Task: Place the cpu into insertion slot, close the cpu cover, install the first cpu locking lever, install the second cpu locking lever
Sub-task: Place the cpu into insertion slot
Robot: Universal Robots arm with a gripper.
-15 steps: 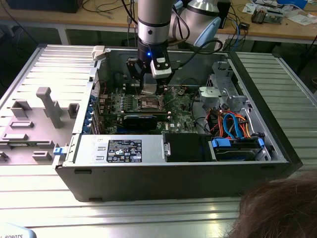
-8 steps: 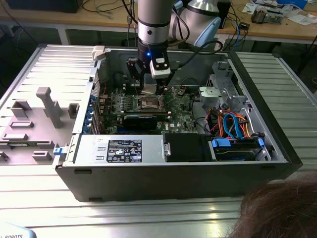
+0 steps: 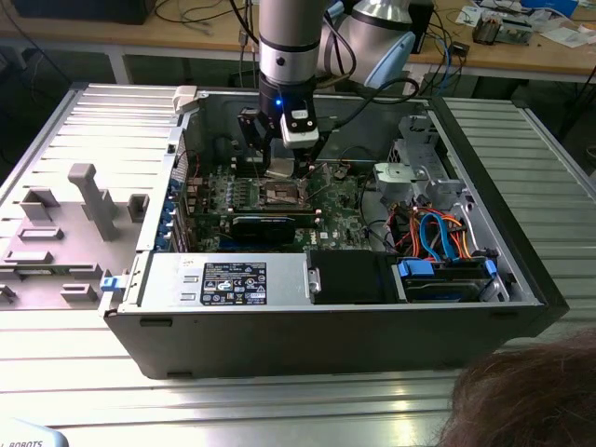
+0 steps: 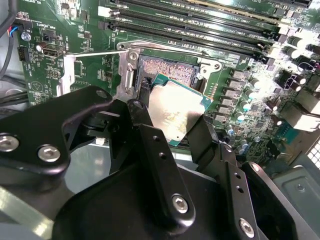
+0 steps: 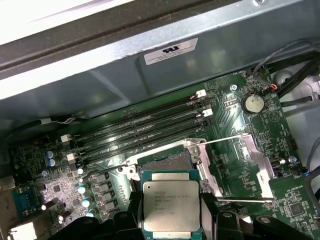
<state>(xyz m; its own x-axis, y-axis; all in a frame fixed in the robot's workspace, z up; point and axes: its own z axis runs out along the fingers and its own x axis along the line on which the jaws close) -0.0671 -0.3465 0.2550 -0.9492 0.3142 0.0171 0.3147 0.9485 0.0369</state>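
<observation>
gripper (image 4: 172, 120) clenched on the cpu (image 5: 171, 207) by two opposite edges, chip held just above the insertion slot (image 5: 167, 162), not yet seated, cpu cover (image 5: 259, 162) swung open beside the socket (over the green motherboard (image 3: 340, 200)), inside an open computer case (image 3: 307, 340)

Arm (image 3: 289, 37) hangs vertical, wrist (image 3: 282, 101) pointing down, 2 jaws closed in a grip.
</observation>
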